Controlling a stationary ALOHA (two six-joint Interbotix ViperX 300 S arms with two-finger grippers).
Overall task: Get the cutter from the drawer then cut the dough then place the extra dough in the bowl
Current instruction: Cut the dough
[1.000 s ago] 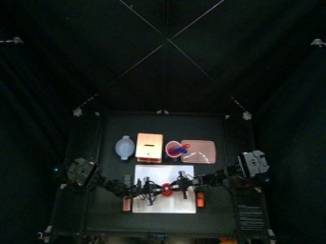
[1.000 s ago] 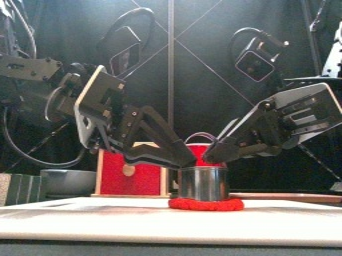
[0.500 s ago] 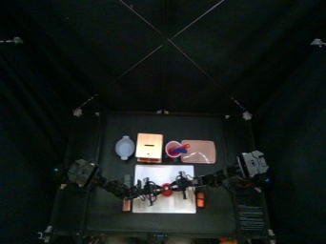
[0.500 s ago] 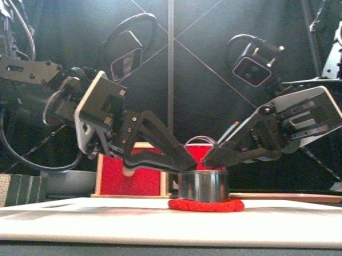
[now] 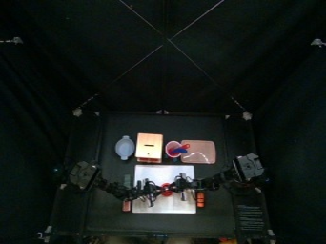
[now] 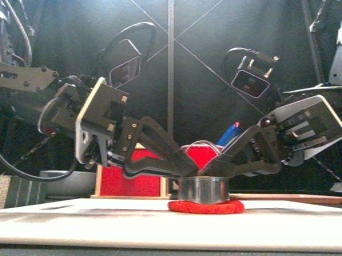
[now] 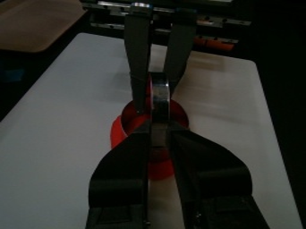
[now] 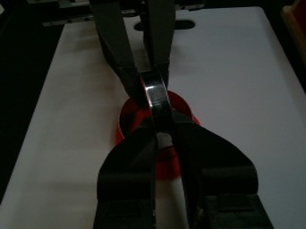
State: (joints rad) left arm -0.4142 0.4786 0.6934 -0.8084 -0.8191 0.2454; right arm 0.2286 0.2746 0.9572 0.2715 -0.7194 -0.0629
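Note:
On the white cutting board [image 6: 94,212] lies a red dough disc [image 6: 206,207], and the round metal cutter [image 6: 203,188] stands in its middle. From the left, my left gripper [image 6: 182,172] is shut on the cutter's wall. My right gripper [image 6: 230,170] holds the opposite side, shut as well. In the left wrist view my left gripper [image 7: 156,109] pinches the cutter [image 7: 155,91] over the dough [image 7: 120,134]. The right wrist view shows my right gripper [image 8: 153,104] on the cutter [image 8: 152,89] above the dough [image 8: 182,112]. In the top view both meet over the board [image 5: 140,200].
Behind the board stand the wooden box [image 5: 149,146] with its red drawer front [image 6: 131,186], the blue-grey bowl [image 5: 124,147] to its left, and the pink tray [image 5: 207,151] with the red cup [image 5: 176,149] to its right.
Both arms have come down lower over the board, and the cutter between them has sunk deeper into the dough. Its wire handle still shows above the jaws.

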